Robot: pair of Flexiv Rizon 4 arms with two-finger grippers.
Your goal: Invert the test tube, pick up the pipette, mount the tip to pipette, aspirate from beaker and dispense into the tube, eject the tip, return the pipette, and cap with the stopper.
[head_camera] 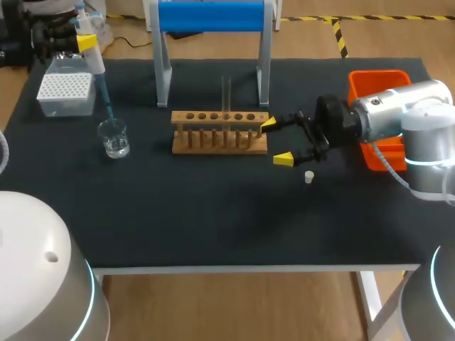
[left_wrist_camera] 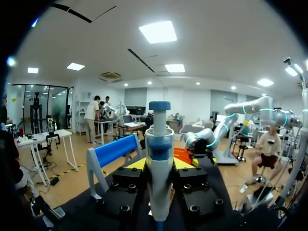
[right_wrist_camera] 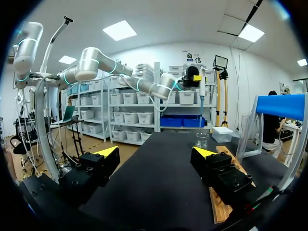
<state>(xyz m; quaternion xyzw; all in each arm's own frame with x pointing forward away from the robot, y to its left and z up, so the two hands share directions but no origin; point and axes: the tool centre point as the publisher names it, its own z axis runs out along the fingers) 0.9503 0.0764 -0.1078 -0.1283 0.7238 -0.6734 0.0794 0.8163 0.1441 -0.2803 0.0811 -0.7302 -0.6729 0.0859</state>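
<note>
Pipette of white plastic with a thin blue tip (head_camera: 92, 57) stood nearly upright at the far left of the black counter (head_camera: 213, 220), its tip down inside the small clear glass beaker (head_camera: 114, 137). The left jaws were clamped on its body from two sides, as the left wrist view showed plainly. The clear glass test tube (head_camera: 226, 96) stood upright in the wooden rack (head_camera: 220, 133), well to the right of the beaker, mouth upward. So the pipette, I judge, had to rise and travel rightward with its axis kept vertical. The left arm (right_wrist_camera: 96, 60) was posed high over that corner, wrist nearly level. The right arm (head_camera: 405, 114) lay low and level, its jaws apart and empty by the rack's right end, with the small white stopper (head_camera: 308, 177) just beside them.
</note>
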